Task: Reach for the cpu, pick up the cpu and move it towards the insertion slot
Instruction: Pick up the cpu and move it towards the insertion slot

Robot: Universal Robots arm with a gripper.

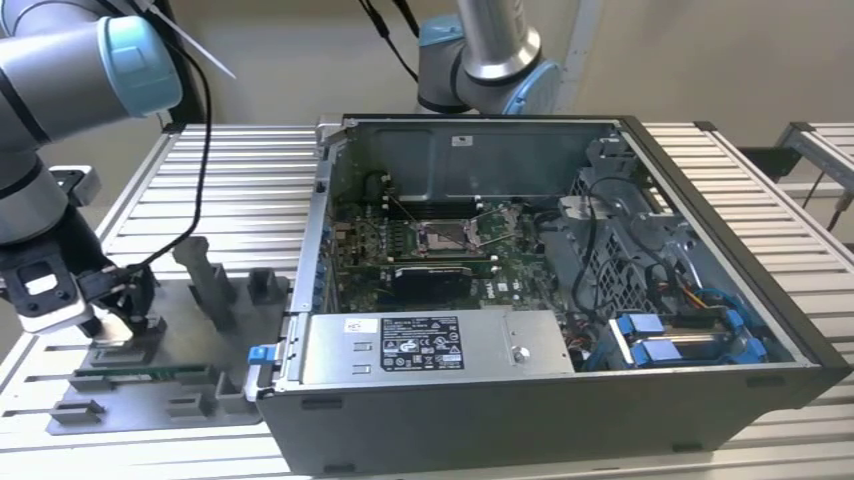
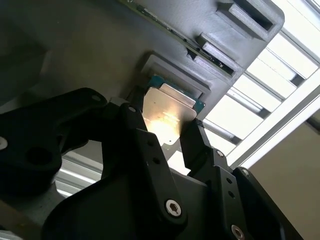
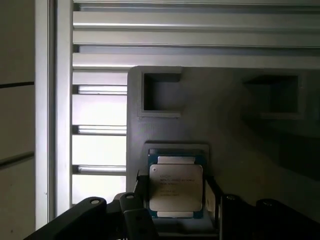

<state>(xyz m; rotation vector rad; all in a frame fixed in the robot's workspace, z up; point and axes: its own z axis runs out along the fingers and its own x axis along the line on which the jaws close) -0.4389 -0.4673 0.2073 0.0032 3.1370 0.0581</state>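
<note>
Black fingers (image 2: 135,125) of the gripper (image 2: 163,122) stand apart, astride the cpu (image 2: 167,111), in the second wrist view. First wrist view: it is held just above the grey fixture (image 3: 225,125); best stay closed squarely on opposite edges. Exterior view: the insertion slot (image 1: 441,237) sits mid-frame, well apart.

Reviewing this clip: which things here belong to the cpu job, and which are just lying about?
Job in hand:
cpu, held in the gripper
gripper, down over the cpu
slot, inside the case

Lying about:
memory stick
power supply
second arm
</note>
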